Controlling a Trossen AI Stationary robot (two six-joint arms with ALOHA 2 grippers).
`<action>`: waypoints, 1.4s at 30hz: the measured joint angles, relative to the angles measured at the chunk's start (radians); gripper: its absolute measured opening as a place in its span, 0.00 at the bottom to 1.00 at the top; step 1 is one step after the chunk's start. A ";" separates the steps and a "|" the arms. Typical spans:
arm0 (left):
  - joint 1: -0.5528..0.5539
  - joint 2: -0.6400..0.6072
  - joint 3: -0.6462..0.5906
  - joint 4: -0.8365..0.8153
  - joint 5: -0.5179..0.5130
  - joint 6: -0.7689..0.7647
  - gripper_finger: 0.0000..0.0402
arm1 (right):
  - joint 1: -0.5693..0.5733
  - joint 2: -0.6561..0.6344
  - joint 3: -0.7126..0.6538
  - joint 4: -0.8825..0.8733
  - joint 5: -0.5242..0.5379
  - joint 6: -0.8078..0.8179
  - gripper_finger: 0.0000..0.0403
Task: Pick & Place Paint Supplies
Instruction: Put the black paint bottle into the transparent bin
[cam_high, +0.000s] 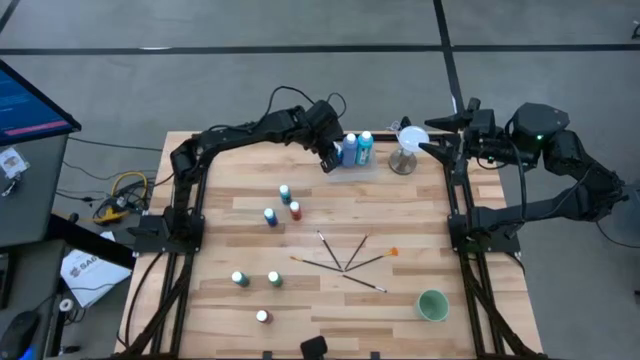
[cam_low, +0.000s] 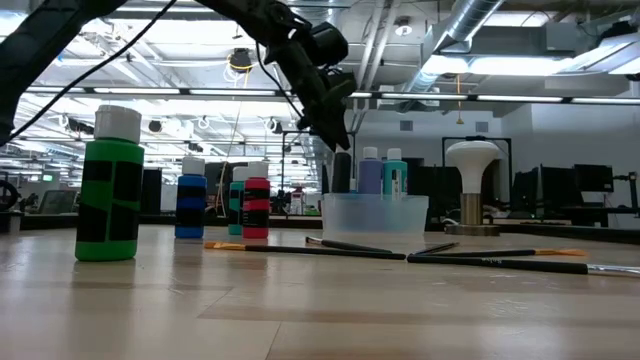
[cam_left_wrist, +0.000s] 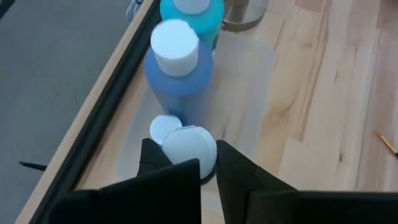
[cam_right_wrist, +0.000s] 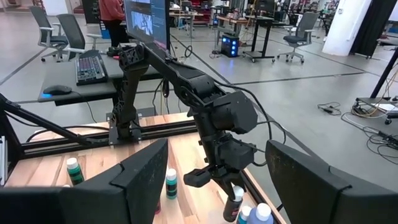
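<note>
My left gripper (cam_high: 329, 160) is over the clear tray (cam_low: 375, 215) at the table's far edge, shut on a small white-capped paint bottle (cam_low: 342, 172). Two taller bottles, blue (cam_left_wrist: 177, 71) and teal (cam_high: 366, 146), stand in that tray, and another white cap (cam_left_wrist: 161, 127) shows beside the held one. Several small bottles (cam_high: 285, 192) (cam_high: 270, 216) (cam_high: 294, 210) stand on the wood mid-table, and others (cam_high: 240, 279) (cam_high: 273, 279) (cam_high: 262, 316) nearer the front. Dark-handled brushes (cam_high: 345, 260) lie fanned on the table. My right gripper (cam_right_wrist: 217, 186) is open, parked off the far right corner. My left gripper pinches the small bottle at its white cap (cam_left_wrist: 189, 146) between the two fingers (cam_left_wrist: 233, 165), coming from above and pointing down. The bottle stays upright below the fingers, its lower part behind the tray wall (cam_low: 345, 205). Whether it rests on the tray floor I cannot tell.
A white-topped stemmed stand (cam_high: 405, 150) is right of the tray. A round green cup (cam_high: 432, 305) sits near the front right. Black frame rails (cam_high: 460, 200) run along both table sides. A monitor and cables are left of the table.
</note>
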 joint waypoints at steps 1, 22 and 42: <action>0.001 0.000 -0.007 0.007 0.000 0.000 0.00 | 0.000 0.000 0.000 -0.001 0.000 0.000 0.66; 0.019 0.000 -0.154 0.196 -0.044 0.001 0.00 | 0.000 -0.002 0.000 -0.003 0.000 -0.010 0.66; 0.020 -0.001 -0.212 0.241 -0.047 -0.011 0.00 | 0.000 -0.002 0.000 -0.003 0.000 -0.010 0.66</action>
